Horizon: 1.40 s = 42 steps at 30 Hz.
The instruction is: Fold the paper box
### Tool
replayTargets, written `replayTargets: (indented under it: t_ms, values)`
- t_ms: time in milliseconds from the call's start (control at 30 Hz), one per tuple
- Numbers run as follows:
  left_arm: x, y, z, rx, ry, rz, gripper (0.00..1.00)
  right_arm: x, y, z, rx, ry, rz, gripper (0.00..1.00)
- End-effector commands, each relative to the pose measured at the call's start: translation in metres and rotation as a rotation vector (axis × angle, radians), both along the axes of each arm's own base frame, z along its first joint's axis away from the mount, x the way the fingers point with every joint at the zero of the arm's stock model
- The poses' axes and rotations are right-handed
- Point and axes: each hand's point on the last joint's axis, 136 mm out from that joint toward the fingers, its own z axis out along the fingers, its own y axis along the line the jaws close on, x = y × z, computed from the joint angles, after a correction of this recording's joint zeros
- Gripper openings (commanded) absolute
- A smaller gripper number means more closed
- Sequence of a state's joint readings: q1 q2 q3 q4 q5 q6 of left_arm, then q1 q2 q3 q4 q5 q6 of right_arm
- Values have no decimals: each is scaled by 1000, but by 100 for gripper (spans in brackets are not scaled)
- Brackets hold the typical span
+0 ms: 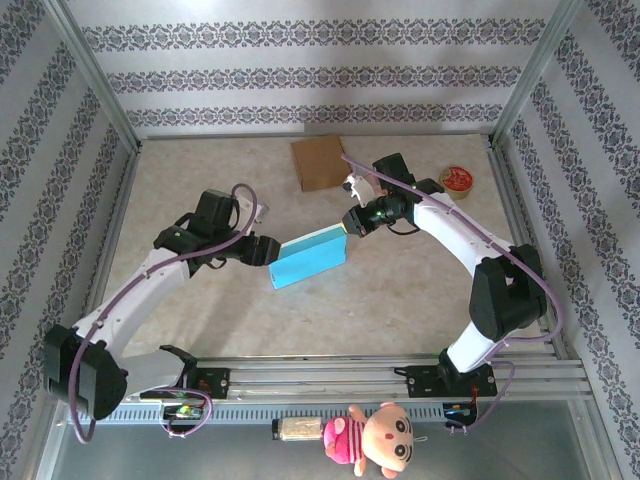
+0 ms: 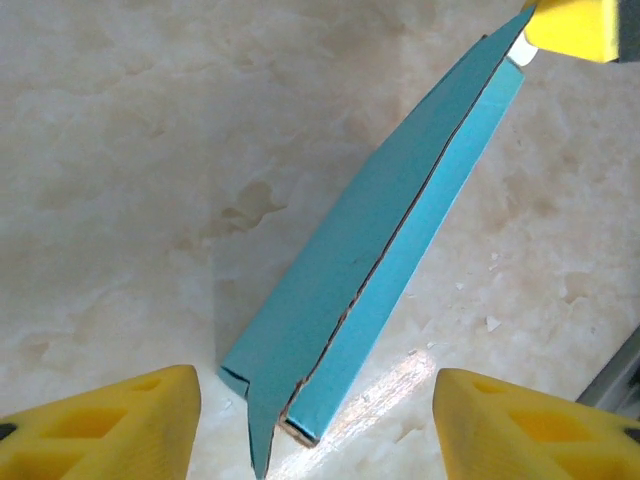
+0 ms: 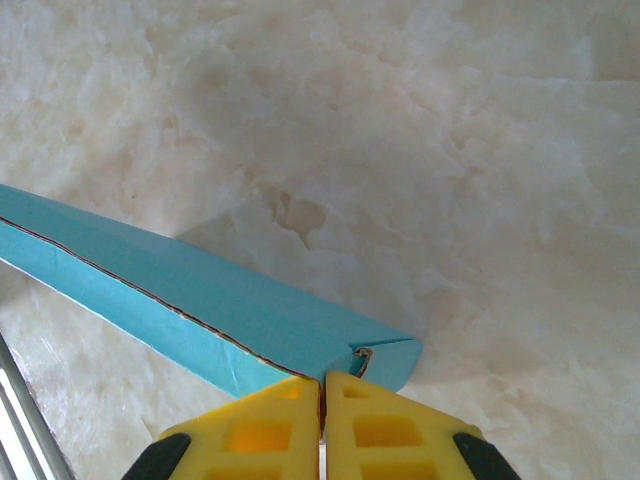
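The blue paper box (image 1: 309,257) is held up above mid-table, long and flat, its lid closed down over a brown-edged seam (image 2: 390,240). My right gripper (image 1: 352,222) is shut on the box's right end, its yellow fingers (image 3: 290,420) pressed together on the lid's edge where a corner flap (image 3: 385,355) tucks in. At the box's left end my left gripper (image 1: 262,250) stands open, a yellow finger (image 2: 110,425) on each side of the near corner (image 2: 295,420) and apart from it. A pointed lid flap (image 2: 258,420) hangs down there.
A flat brown cardboard sheet (image 1: 319,162) lies at the back of the table. A small red-filled round dish (image 1: 457,180) sits at the back right. Metal rails (image 1: 400,375) run along the near edge, with a doll (image 1: 370,437) below them.
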State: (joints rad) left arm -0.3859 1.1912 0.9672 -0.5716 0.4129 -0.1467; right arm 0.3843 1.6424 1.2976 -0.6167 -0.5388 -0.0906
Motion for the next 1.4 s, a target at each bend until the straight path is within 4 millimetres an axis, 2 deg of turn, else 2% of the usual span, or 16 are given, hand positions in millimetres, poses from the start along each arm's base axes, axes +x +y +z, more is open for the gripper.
replayTargets:
  t_ms: [0,100,333,567,667,733,833,1000,1133,1267,1367]
  values:
    - [-6,25,-15,110,38,170,57,1,2,15,-1,-53,20,10]
    - [-4,31,-17,131,21,196,52,1,3,15,1,-53,23,11]
    - [-5,8,-16,75,71,85,42,-2,1,12,-8,-49,22,11]
    - [-8,6,-22,73,86,70,34,0,2,12,-3,-45,19,12]
    - [-9,5,-22,68,91,60,35,0,2,13,-2,-48,20,11]
    - [-11,3,-19,60,80,44,45,0,2,13,-2,-48,20,11]
    - [-13,-1,-11,30,52,16,47,0,2,13,-2,-47,20,11]
    - [-13,-6,-6,-2,33,-1,46,0,2,13,-2,-45,20,11]
    - [-15,-6,-15,19,66,-8,42,-1,2,14,-2,-47,20,11]
    - [-17,3,-25,77,90,4,40,-1,2,13,-3,-43,20,11]
    - [-14,6,-23,91,76,22,32,0,2,13,0,-45,18,11]
